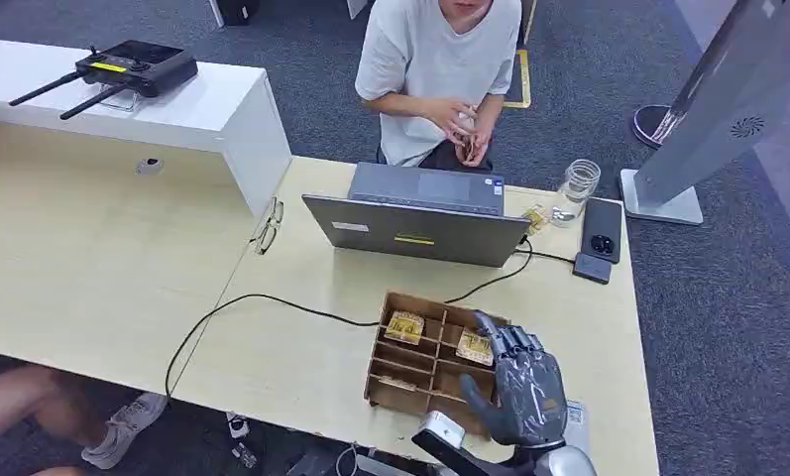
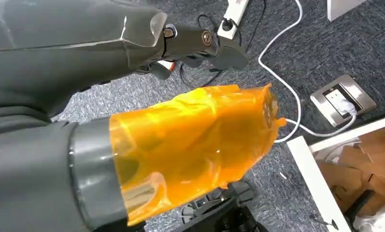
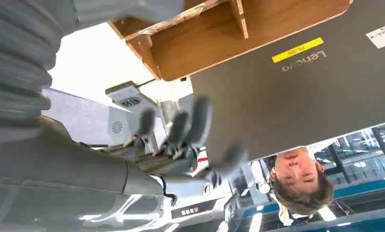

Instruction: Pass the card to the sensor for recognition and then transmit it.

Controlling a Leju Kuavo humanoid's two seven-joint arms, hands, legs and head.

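A wooden divided box [image 1: 389, 393] stands at the table's near edge. Two yellowish cards [image 1: 405, 325] [image 1: 475, 347] lie in its far compartments. My right hand [image 1: 524, 387] hovers over the box's right side with fingers spread, close above the right card and holding nothing. In the right wrist view that hand [image 3: 180, 130] is blurred, its fingers stretched out below the box [image 3: 205, 43] and the laptop lid [image 3: 301, 92]. A small black box [image 1: 592, 267], wired to the laptop, lies at the right. My left hand [image 2: 108, 58] hangs over the floor, thumb wrapped in orange film [image 2: 190, 135], empty.
An open grey laptop [image 1: 420, 213] stands behind the box, with a black cable across the table. A phone [image 1: 602, 228], a glass jar [image 1: 577, 188] and glasses [image 1: 267, 226] lie nearby. A person [image 1: 435, 69] sits across the table. A white shelf [image 1: 222, 109] carries a controller.
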